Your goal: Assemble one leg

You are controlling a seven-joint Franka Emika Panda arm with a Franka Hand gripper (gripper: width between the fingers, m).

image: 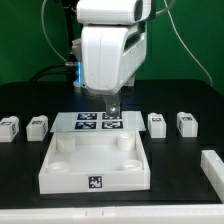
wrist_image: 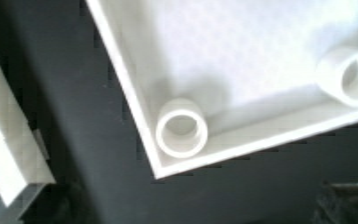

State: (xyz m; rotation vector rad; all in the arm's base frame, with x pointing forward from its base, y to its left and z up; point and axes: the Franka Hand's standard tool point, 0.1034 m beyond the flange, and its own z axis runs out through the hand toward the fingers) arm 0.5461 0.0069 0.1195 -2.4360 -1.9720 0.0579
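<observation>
Four small white legs with marker tags stand in a row on the black table: two at the exterior view's left and two at its right. My gripper hangs over the far edge of the large white square panel, away from every leg. In the wrist view a panel corner with a round socket fills the picture; no leg shows there. My gripper shows only as dark fingertips at the picture's corners, wide apart, with nothing between them.
The marker board lies just behind the panel, under my arm; a long white bar shows in the wrist view. A second socket shows on the panel. A long white block lies at the exterior view's right front.
</observation>
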